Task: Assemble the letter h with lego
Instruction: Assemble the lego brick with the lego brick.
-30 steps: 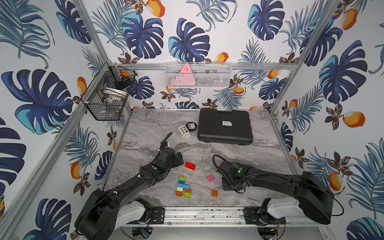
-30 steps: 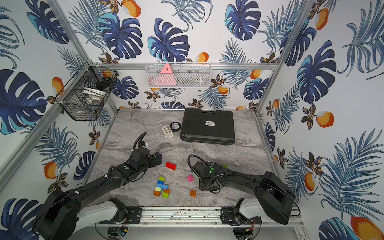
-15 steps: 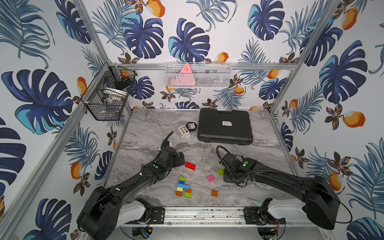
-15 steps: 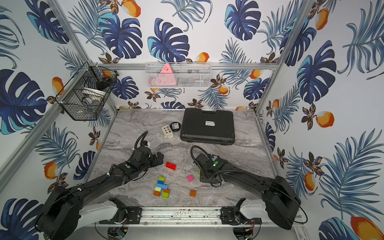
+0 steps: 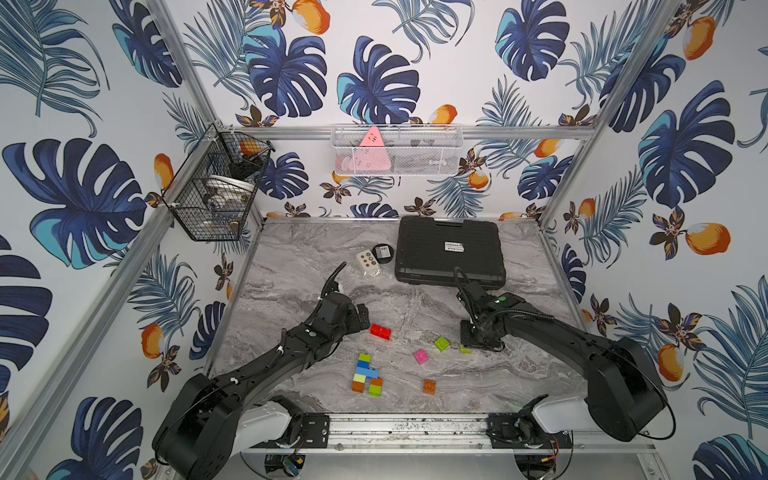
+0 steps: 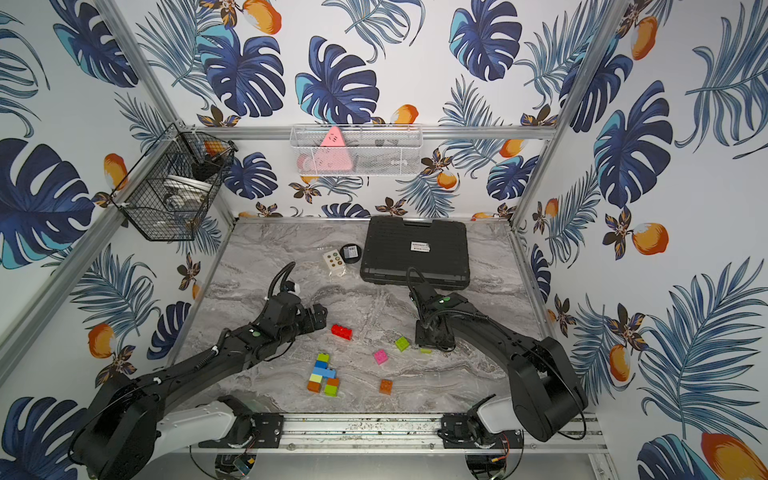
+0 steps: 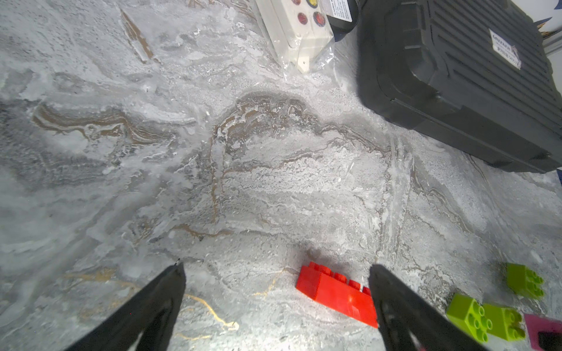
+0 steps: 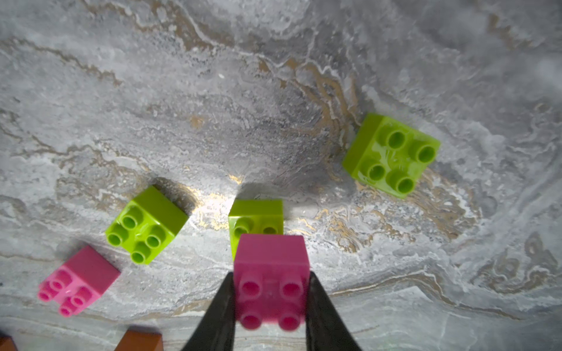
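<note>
Right arm has swung back off the loose bricks, baring two limes. I see the right gripper clenched on a dark pink brick: next piece for the h is in hand. The build sits front centre, unfinished. My left gripper gapes by the red brick. The mesh basket holds a pink triangle; the wire basket something white, maybe cable. The case is shut.

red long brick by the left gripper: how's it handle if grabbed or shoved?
Red brick looks like rigid moulded plastic: probably stiff and light. It lies flat on the table, so a shove should slide or pivot it, not roll it. Its glossy sides may slip in an off-centre pinch.
</note>
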Controlling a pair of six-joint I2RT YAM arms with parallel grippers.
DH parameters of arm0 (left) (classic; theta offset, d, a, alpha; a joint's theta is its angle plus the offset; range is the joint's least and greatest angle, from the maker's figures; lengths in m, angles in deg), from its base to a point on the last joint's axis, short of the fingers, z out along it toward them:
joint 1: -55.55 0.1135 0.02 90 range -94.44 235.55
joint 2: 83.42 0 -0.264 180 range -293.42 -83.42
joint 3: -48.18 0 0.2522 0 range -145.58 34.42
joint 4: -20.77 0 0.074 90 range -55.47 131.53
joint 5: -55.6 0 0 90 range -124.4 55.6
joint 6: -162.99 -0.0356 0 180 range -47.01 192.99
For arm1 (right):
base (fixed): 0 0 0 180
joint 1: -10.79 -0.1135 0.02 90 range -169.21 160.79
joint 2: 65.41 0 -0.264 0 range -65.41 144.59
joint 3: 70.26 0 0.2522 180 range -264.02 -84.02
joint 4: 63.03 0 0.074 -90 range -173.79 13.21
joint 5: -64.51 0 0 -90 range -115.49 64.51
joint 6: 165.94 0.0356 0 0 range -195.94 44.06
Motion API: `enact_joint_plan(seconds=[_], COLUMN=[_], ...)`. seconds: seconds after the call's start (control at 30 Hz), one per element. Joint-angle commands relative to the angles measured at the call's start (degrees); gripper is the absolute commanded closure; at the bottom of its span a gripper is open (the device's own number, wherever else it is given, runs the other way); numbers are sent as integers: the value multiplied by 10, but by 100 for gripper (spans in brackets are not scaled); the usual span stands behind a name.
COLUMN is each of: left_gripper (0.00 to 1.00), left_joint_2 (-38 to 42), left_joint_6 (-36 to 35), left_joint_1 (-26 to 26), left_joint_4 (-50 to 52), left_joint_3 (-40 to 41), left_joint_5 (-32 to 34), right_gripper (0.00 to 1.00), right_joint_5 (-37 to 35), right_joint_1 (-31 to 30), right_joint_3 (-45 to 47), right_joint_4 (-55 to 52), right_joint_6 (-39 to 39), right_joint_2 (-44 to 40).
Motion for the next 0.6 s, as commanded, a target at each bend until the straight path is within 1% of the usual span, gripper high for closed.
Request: enact_joint_plan(seconds=[0.0,0.07,0.2,0.33,0.43,0.57], left_gripper=[1,1,1,1,1,1], left_joint_2=[-1,1,-1,1,-2,-1], left_joint_6=[-2,-2,0,0,1,1], left_joint_1=[0,0,0,0,0,0], left_joint_4=[-3,2,-4,3,-6,4], left_joint_3=[-1,-3,1,-1,1,-2], left_joint_5=[1,5,1,9,0,9], right_gripper=[70,70,70,69,69,70], right_joint_5=[16,27,18,29,25,43], right_joint_1=[6,7,9,11,11,11], right_joint_3=[-3,0,1,12,17,22], right_joint_4=[-3,6,8,25,33,41], right_joint_6=[-25,-28,-23,-20,-17,-12], right_joint_2=[4,5,12,19,26,28])
